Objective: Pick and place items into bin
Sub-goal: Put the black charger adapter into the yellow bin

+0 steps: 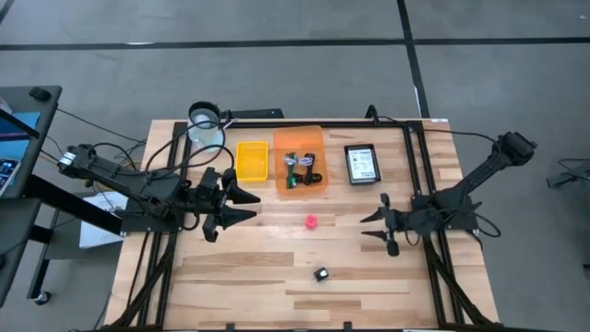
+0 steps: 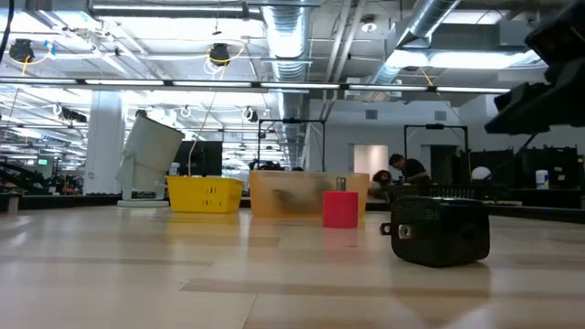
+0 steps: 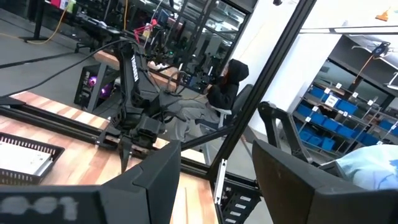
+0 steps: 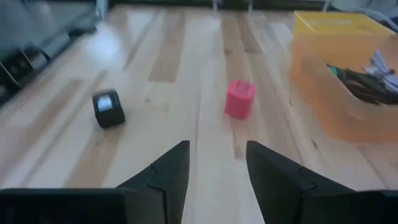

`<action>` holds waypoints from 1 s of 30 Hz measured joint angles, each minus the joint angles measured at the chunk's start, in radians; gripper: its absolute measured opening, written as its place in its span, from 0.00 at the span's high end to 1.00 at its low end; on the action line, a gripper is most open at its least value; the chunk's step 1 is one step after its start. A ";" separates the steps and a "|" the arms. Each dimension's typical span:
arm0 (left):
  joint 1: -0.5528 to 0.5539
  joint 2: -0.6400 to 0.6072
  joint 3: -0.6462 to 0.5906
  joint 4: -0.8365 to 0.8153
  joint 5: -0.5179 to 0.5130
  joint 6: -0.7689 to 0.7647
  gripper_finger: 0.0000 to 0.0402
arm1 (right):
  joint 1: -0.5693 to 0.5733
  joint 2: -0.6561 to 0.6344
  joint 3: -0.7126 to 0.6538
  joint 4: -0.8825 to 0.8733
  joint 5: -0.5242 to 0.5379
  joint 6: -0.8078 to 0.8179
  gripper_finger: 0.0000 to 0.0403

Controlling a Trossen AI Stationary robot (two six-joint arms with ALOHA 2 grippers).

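Right gripper (image 4: 217, 171) is hovering with fingers parted, holding nothing; red block (image 4: 239, 99) is sitting just ahead of the fingertips, black block (image 4: 108, 109) off to one side. Left gripper (image 1: 241, 205) is waiting, fingers spread wide, empty, well apart from both blocks.

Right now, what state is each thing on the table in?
Orange bin: upright, holding cables.
Yellow bin: upright, looks empty.
Pink block: loose on the table.
Black block: loose on the table.
Left gripper: fingers open, empty.
Right gripper: fingers open, empty.
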 joint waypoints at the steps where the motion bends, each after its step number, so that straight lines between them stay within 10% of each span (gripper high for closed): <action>1: 0.000 0.000 0.000 0.000 0.000 0.000 0.53 | -0.001 0.021 0.000 0.041 -0.006 0.000 0.62; 30: 0.000 0.000 0.000 -0.004 0.023 -0.004 0.53 | -0.021 0.798 0.068 0.701 -0.228 -0.027 0.56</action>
